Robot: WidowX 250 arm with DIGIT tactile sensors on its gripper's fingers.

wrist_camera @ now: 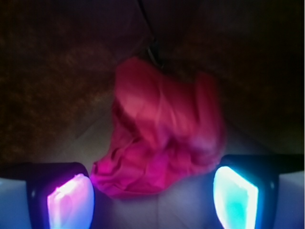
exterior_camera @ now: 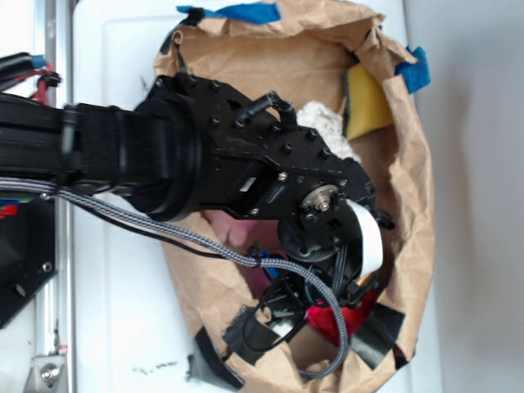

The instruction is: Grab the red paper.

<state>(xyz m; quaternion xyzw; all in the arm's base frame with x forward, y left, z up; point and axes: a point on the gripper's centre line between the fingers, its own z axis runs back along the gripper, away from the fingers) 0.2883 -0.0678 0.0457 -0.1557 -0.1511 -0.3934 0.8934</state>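
The red paper (wrist_camera: 162,138) is a bright, wrinkled wad lying on the brown paper floor. In the wrist view it sits just ahead of my gripper (wrist_camera: 152,200), its lower edge reaching in between the two glowing pads (wrist_camera: 236,198). The jaws stand wide apart and the gripper is open, with the left pad close to the wad's edge. In the exterior view only a patch of the red paper (exterior_camera: 342,319) shows under my gripper (exterior_camera: 307,315), low in the bag; the arm and a braided cable hide the rest.
A crumpled brown paper bag (exterior_camera: 409,188) walls in the work area, fixed with blue tape (exterior_camera: 246,12) and black tape (exterior_camera: 372,336). An off-white paper wad (exterior_camera: 323,123) and a yellow block (exterior_camera: 366,102) lie at its far end. A pink plush (exterior_camera: 233,233) peeks from under the arm.
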